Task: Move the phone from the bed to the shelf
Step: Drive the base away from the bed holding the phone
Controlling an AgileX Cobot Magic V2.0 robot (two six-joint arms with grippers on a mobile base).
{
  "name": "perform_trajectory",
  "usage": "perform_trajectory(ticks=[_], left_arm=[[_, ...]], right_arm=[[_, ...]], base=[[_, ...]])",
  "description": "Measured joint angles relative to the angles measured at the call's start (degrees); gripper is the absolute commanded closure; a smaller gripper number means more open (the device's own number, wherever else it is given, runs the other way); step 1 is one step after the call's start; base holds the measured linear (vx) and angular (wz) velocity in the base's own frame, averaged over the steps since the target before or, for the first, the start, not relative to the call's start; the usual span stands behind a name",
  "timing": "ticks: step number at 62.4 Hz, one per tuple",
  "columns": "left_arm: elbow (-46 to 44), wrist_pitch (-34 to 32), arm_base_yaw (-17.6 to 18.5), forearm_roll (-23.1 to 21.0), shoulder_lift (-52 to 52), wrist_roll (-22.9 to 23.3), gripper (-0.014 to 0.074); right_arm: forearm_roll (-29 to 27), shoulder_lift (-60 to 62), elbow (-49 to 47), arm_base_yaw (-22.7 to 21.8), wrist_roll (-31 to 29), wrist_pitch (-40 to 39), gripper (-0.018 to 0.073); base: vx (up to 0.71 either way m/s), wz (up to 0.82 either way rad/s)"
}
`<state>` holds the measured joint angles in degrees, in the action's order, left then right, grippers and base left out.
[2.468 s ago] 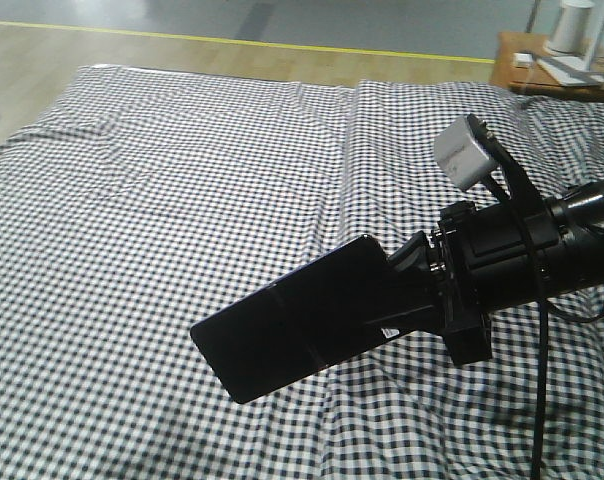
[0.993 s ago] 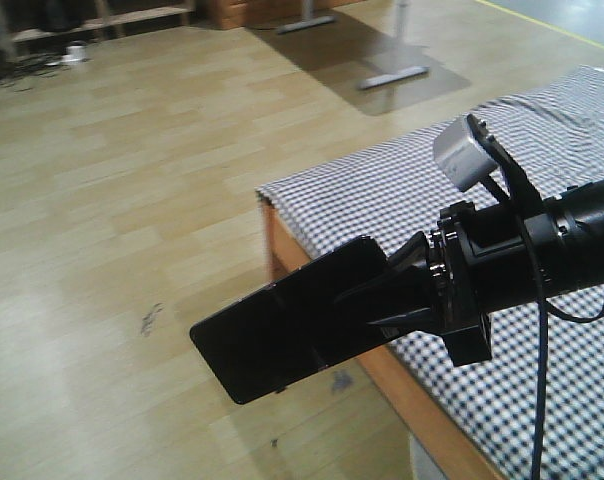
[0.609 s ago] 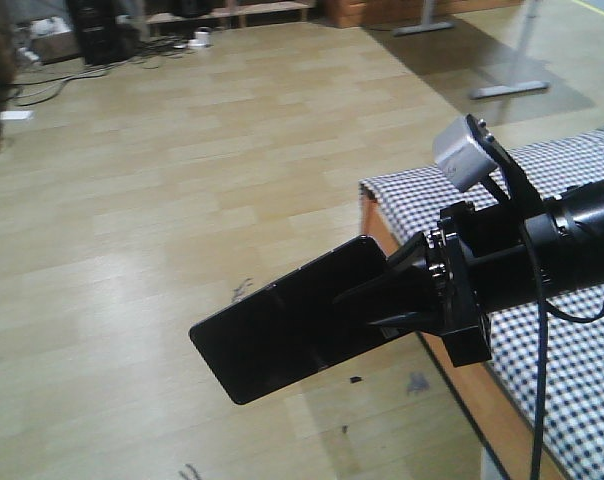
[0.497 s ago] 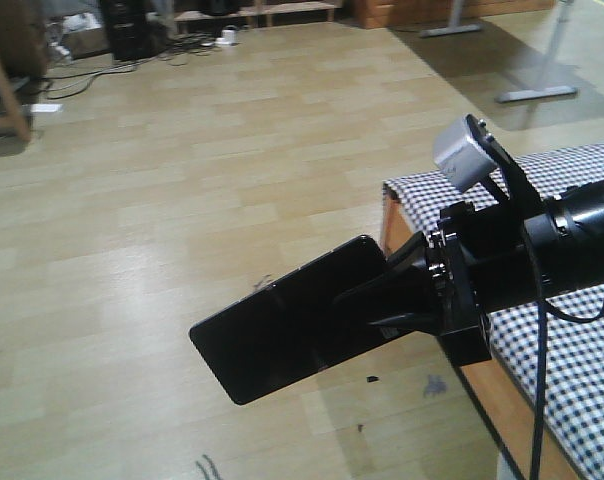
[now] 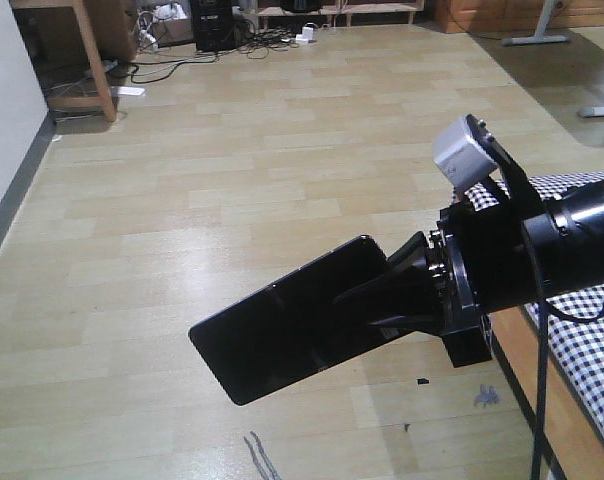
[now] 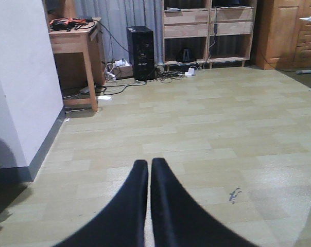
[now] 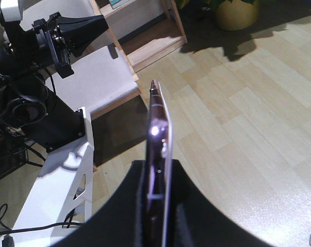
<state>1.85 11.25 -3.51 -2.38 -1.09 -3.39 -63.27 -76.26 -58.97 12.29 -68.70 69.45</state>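
You'll see the phone showing a smooth, glossy black face, and from the right wrist view its edge gleams like pinkish-gold metal. The right end effector clamped on it looks like matt black plastic, and so does the left end effector. At one o'clock from the phone, the camera housing has a satin silver-grey finish. The floor is pale wood-look planking with a soft sheen. At three o'clock, the bed has checked cloth over a bare wood rail. The shelf is pale, unpainted wood.
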Motion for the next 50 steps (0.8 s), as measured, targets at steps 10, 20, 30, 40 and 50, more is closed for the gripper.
perform_trajectory(ticks=[10, 20, 30, 40, 50], left_arm=[[0.0, 0.0, 0.0, 0.0, 0.0, 0.0, 0.0595], [0.0, 0.0, 0.0, 0.0, 0.0, 0.0, 0.0595], [0.0, 0.0, 0.0, 0.0, 0.0, 0.0, 0.0595], [0.0, 0.0, 0.0, 0.0, 0.0, 0.0, 0.0595], [0.0, 0.0, 0.0, 0.0, 0.0, 0.0, 0.0595]], right_arm=[[0.0, 0.0, 0.0, 0.0, 0.0, 0.0, 0.0561], [0.0, 0.0, 0.0, 0.0, 0.0, 0.0, 0.0561], [0.0, 0.0, 0.0, 0.0, 0.0, 0.0, 0.0561], [0.0, 0.0, 0.0, 0.0, 0.0, 0.0, 0.0561], [0.0, 0.0, 0.0, 0.0, 0.0, 0.0, 0.0561]], base=[[-0.02, 0.08], [0.01, -0.01], [0.03, -0.01], [0.04, -0.01], [0.06, 0.00]])
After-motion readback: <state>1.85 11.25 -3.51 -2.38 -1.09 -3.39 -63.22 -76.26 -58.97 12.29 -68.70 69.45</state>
